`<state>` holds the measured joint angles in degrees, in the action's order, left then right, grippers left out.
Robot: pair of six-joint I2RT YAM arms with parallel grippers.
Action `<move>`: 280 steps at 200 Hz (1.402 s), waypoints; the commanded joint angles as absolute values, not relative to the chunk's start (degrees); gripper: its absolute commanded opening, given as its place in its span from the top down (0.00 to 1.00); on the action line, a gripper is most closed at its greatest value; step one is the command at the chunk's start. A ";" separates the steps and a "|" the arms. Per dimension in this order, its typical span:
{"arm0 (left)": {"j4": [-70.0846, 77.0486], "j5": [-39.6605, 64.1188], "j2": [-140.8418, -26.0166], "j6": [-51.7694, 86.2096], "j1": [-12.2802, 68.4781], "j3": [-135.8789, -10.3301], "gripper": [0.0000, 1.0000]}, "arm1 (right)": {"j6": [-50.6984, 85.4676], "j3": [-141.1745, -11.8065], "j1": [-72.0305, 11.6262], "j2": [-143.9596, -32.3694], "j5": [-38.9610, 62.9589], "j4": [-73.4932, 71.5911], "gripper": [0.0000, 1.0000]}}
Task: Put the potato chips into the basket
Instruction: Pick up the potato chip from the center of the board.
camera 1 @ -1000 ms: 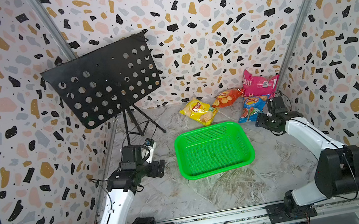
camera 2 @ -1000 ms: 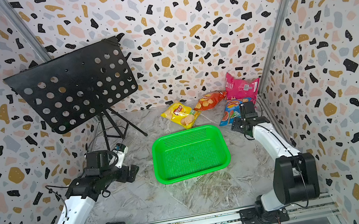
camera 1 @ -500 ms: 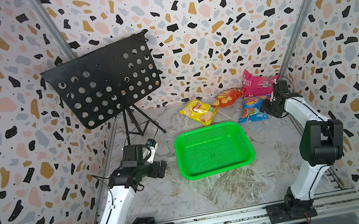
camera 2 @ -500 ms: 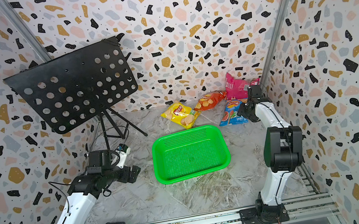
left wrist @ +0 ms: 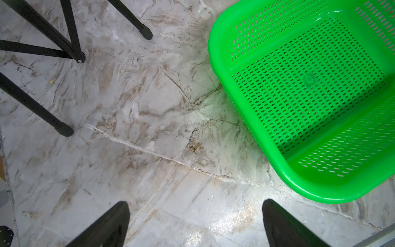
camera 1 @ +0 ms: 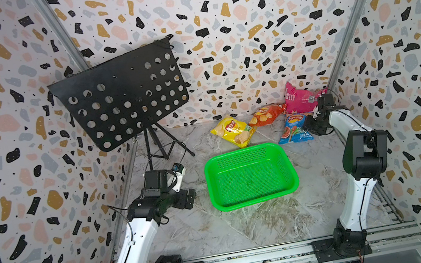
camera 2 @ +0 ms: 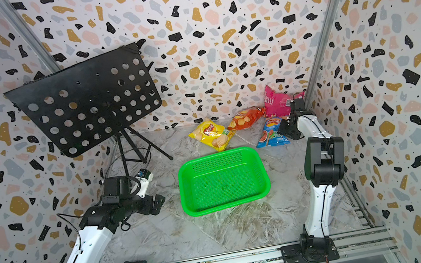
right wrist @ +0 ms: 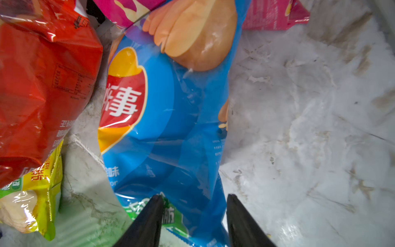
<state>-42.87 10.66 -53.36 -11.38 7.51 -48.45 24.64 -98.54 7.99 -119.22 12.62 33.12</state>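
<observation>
The green mesh basket [camera 1: 246,151] [camera 2: 216,155] stands mid-floor with nothing in it. Behind it lie the potato chips: a yellow bag [camera 1: 232,131], an orange-red bag [camera 1: 267,114], a blue bag [camera 1: 294,128] and a pink bag [camera 1: 299,98] against the back wall. My right gripper [camera 1: 311,125] [right wrist: 193,201] is down at the blue bag [right wrist: 171,128], its jaws apart and straddling that bag's near edge without pinching it. My left gripper [camera 1: 190,198] [left wrist: 195,206] hangs wide open over bare floor, left of the basket [left wrist: 215,53].
A black perforated music stand [camera 1: 123,100] stands at the back left, and its tripod legs [left wrist: 42,30] reach toward my left arm. The orange-red bag [right wrist: 42,85] and yellow bag [right wrist: 32,203] lie close beside the blue one. Patterned walls enclose three sides.
The right arm's elbow has risen and its gripper has shifted slightly toward the back wall, settling at the blue bag. The left arm has barely moved.
</observation>
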 commanded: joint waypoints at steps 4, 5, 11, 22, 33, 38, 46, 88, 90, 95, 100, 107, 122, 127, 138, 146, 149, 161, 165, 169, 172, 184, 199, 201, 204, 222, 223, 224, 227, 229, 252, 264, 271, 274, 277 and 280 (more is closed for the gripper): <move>-43.06 11.34 -52.66 -12.13 7.20 -47.99 0.00 | 24.35 -99.61 8.09 -118.05 14.35 34.89 0.45; -43.06 11.34 -52.70 -12.13 7.21 -47.99 0.00 | 24.35 -99.55 8.09 -117.96 14.25 34.89 0.45; -42.94 11.29 -52.62 -12.13 7.16 -47.98 0.00 | 24.39 -99.48 8.09 -117.49 14.02 34.89 0.44; -42.97 11.34 -52.71 -12.15 7.21 -47.93 0.00 | 24.26 -99.02 8.15 -116.42 13.76 34.89 0.44; -42.97 11.34 -52.72 -12.13 7.21 -47.91 0.00 | 24.19 -98.53 8.09 -114.99 13.71 34.72 0.44; -42.91 11.25 -52.64 -12.13 7.21 -47.95 0.00 | 24.13 -98.23 8.09 -114.35 13.69 34.59 0.44; -42.88 11.17 -52.62 -12.08 7.21 -47.88 0.00 | 24.01 -98.00 8.16 -113.69 13.92 34.63 0.44; -42.76 11.25 -52.69 -12.08 7.21 -47.83 0.00 | 24.29 -95.94 8.09 -112.67 17.36 34.60 0.41; -42.75 11.25 -52.68 -12.12 7.21 -47.88 0.00 | 24.35 -95.55 8.09 -112.50 17.52 34.25 0.41; -42.72 11.25 -52.65 -12.13 7.21 -47.74 0.00 | 24.47 -94.70 8.09 -112.21 17.79 33.18 0.40; -42.73 11.25 -52.65 -12.17 7.21 -47.76 0.00 | 24.59 -93.96 8.09 -111.99 18.00 32.42 0.39; -42.76 11.24 -52.73 -12.13 7.21 -47.75 0.00 | 24.61 -93.31 8.09 -112.03 18.54 31.82 0.38; -42.75 11.32 -52.74 -12.13 7.21 -47.79 0.00 | 24.27 -93.73 8.06 -113.44 19.97 32.08 0.38; -42.73 11.34 -52.75 -12.13 7.21 -47.75 0.00 | 24.11 -93.99 8.00 -113.98 20.37 32.25 0.38; -42.80 11.42 -52.79 -12.13 7.21 -47.89 0.00 | 23.70 -94.46 8.00 -115.03 20.48 32.49 0.39; -42.79 11.43 -52.80 -12.12 7.17 -47.90 0.00 | 23.32 -94.61 8.00 -115.63 20.44 32.51 0.42; -42.80 11.43 -52.74 -12.08 7.20 -47.82 0.00 | 23.15 -94.63 8.00 -115.77 20.30 32.47 0.43; -42.79 11.43 -52.78 -12.10 7.21 -47.88 0.00 | 22.53 -94.74 7.94 -116.08 19.32 32.69 0.52; -42.75 11.43 -52.74 -12.12 7.21 -47.83 0.00 | 22.34 -94.71 7.91 -116.10 18.94 32.78 0.55; -42.79 11.38 -52.75 -12.13 7.21 -47.90 0.00 | 22.18 -94.62 7.91 -116.10 18.52 32.73 0.57; -42.76 11.42 -52.75 -12.12 7.21 -47.87 0.00 | 22.09 -94.58 7.91 -116.03 18.36 32.78 0.59; -42.71 11.43 -52.81 -12.13 7.21 -47.88 0.00 | 21.81 -94.14 7.91 -115.66 17.77 32.11 0.62; -42.71 11.43 -52.93 -12.11 7.21 -47.84 0.00 | 21.28 -94.21 7.82 -115.74 17.17 32.12 0.70; -42.71 11.43 -52.98 -12.12 7.21 -47.84 0.00 | 21.23 -94.33 7.82 -115.82 17.21 32.16 0.71; -42.71 11.43 -52.96 -12.13 7.21 -47.86 0.00 | 21.11 -94.39 7.79 -115.84 17.02 32.20 0.71; -42.71 11.37 -53.08 -12.13 7.21 -47.86 0.00 | 20.11 -95.24 7.32 -116.18 16.57 33.21 0.57; -42.71 11.35 -53.08 -12.13 7.21 -47.88 0.00 | 20.08 -95.26 7.26 -116.19 16.41 33.26 0.56; -42.71 11.39 -53.08 -12.13 7.21 -47.89 0.00 | 20.06 -95.31 7.24 -116.15 16.34 33.28 0.54; -42.71 11.36 -53.05 -12.13 7.21 -47.86 0.00 | 19.90 -95.42 7.14 -116.19 15.98 33.31 0.50; -42.71 11.41 -53.03 -12.08 7.21 -47.87 0.00 | 19.76 -95.44 6.95 -116.19 15.80 33.38 0.48; -42.71 11.51 -53.16 -12.13 7.21 -47.89 0.00 | 17.89 -97.75 5.36 -116.77 12.53 35.26 0.43; -42.71 11.54 -53.26 -12.13 7.21 -47.98 0.00 | 16.79 -99.59 4.48 -117.42 10.28 36.85 0.43; -42.71 11.44 -53.28 -12.12 7.21 -47.94 0.00 | 16.38 -100.56 4.04 -117.87 9.16 37.61 0.43; -42.71 11.43 -53.23 -12.13 7.21 -47.94 0.00 | 16.16 -101.01 3.86 -118.02 8.68 37.91 0.43; -42.71 11.38 -53.25 -12.11 7.21 -47.94 0.00 | 16.09 -101.40 3.72 -118.30 8.19 38.27 0.43; -42.71 11.42 -53.18 -12.13 7.21 -47.95 0.00 | 15.96 -101.78 3.57 -118.48 7.65 38.60 0.43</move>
<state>-42.87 10.66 -53.39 -11.38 7.51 -48.36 18.61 -97.08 5.19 -117.67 12.91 34.57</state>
